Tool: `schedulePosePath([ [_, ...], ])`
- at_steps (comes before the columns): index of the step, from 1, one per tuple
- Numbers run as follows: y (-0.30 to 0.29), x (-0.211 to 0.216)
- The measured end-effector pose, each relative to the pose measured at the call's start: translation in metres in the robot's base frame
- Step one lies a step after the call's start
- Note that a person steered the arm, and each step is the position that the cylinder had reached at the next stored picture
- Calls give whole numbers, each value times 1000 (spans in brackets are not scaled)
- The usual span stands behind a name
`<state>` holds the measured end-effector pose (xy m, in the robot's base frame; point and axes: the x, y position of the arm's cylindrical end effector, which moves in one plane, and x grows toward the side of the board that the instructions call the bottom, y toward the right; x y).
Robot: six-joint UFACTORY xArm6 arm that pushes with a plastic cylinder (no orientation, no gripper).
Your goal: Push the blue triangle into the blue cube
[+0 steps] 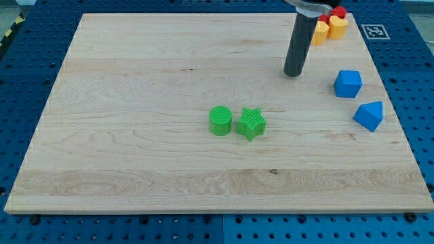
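Note:
The blue triangle (369,115) lies near the wooden board's right edge. The blue cube (348,83) sits just above it and slightly to its left, with a small gap between them. My tip (293,73) rests on the board to the left of the blue cube, about a cube's width and a half away, and up-left of the blue triangle. It touches no block.
A green cylinder (220,120) and a green star (251,123) sit side by side at the board's middle. Yellow blocks (337,27) and two red blocks (338,12) cluster at the top right, beside the rod. The board's right edge (400,122) runs close to the blue triangle.

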<state>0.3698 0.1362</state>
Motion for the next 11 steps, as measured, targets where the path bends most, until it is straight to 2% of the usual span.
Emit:
schedulePosePath([
  [1, -12, 1],
  [2, -22, 20],
  [4, 24, 149],
  [5, 74, 189],
  [6, 140, 190],
  [7, 161, 163],
  [8, 140, 123],
  [10, 108, 92],
  [11, 107, 104],
])
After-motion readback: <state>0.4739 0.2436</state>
